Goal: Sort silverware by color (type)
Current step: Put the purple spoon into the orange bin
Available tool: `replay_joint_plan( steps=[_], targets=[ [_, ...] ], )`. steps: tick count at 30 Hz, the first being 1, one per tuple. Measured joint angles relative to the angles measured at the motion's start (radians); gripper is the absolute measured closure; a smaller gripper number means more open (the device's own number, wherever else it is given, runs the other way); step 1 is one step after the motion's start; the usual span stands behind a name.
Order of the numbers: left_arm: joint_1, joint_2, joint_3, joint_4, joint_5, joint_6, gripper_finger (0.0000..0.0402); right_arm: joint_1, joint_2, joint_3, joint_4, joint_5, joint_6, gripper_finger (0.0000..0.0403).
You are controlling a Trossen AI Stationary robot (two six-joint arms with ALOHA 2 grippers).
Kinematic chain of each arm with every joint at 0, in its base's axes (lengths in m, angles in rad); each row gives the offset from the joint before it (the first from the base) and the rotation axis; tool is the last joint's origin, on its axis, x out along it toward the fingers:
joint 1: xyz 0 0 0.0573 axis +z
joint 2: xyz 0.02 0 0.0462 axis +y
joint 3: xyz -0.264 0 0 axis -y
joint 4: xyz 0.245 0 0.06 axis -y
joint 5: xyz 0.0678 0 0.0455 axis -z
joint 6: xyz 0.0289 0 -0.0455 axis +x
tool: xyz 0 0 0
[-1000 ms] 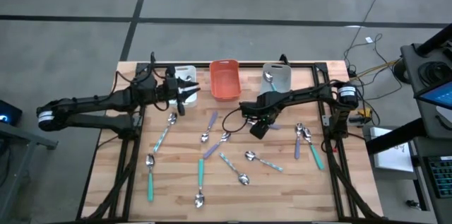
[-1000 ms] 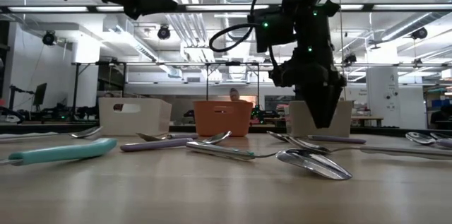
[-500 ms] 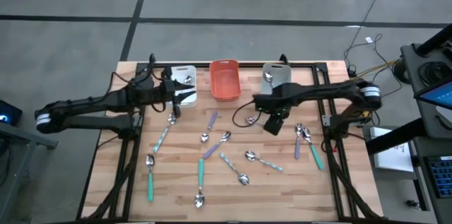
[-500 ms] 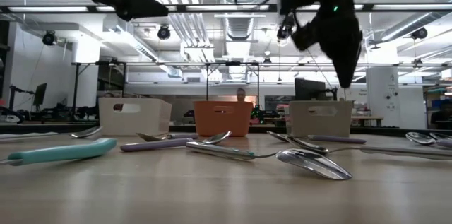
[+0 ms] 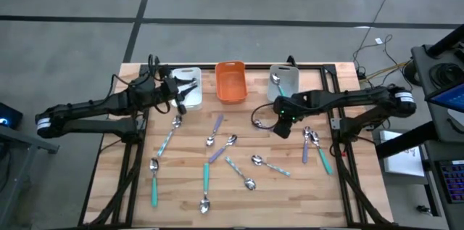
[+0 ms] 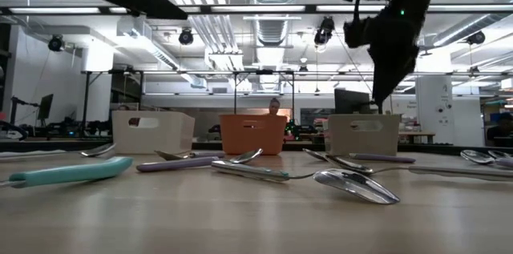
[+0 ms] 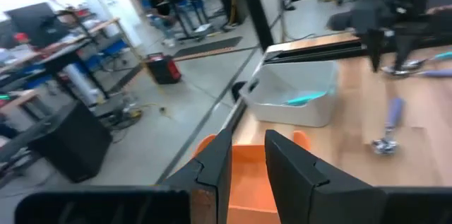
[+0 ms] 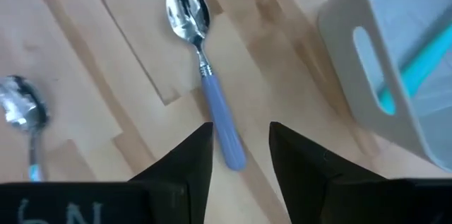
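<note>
Spoons with teal, purple and pale-blue handles lie scattered flat on the wooden table [image 5: 181, 186]. My right gripper [image 8: 241, 136] [image 5: 283, 125] hangs open above a purple-handled spoon [image 8: 212, 107], one finger on each side of its handle, touching nothing; in the low view this gripper [image 6: 381, 94] is high over the table. My left gripper [image 7: 247, 157] [image 5: 183, 93] hovers open by the white bin [image 5: 192, 85], with the orange bin [image 7: 247, 174] ahead of its fingers. The grey bin [image 8: 402, 54] [image 5: 284, 81] holds a teal-handled spoon [image 8: 417, 65].
White, orange [image 5: 230, 81] and grey bins stand in a row along the far edge. Two spoons [image 5: 313, 141] lie to the right of my right gripper, several more in the middle and near left [image 5: 154, 183]. A black frame rims the table. A person shows far behind.
My right gripper has risen well clear of the table and moved toward the right, nearer the grey bin. My left gripper has drawn back a little toward the table's left, away from the orange bin. No spoon has moved.
</note>
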Motion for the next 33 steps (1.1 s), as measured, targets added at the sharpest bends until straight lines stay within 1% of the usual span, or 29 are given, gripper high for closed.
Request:
replay_joint_plan(
  steps=[6,14,19,24,29,33],
  targets=[
    [0.0,0.006,-0.001,0.004,-0.01,0.023,0.0333,0.008,0.116,-0.006,0.055,-0.008,-0.053,0.0249],
    [0.0,0.033,-0.002,0.0,-0.01,0.023,0.0333,0.007,0.289,0.078,0.099,-0.008,-0.183,0.0257],
    [0.0,0.04,-0.002,-0.001,-0.011,0.026,0.0333,0.007,0.378,0.122,0.096,-0.008,-0.196,0.0259],
    [0.0,0.039,-0.002,-0.001,-0.011,0.025,0.0333,0.007,0.441,0.15,0.095,-0.008,-0.192,0.026],
    [0.0,0.042,-0.002,-0.001,-0.011,0.024,0.0333,0.007,0.48,0.16,0.1,-0.012,-0.18,0.0283],
    [0.0,0.042,-0.002,-0.001,-0.011,0.023,0.0333,0.006,0.508,0.162,0.101,-0.011,-0.169,0.0326]
  ],
)
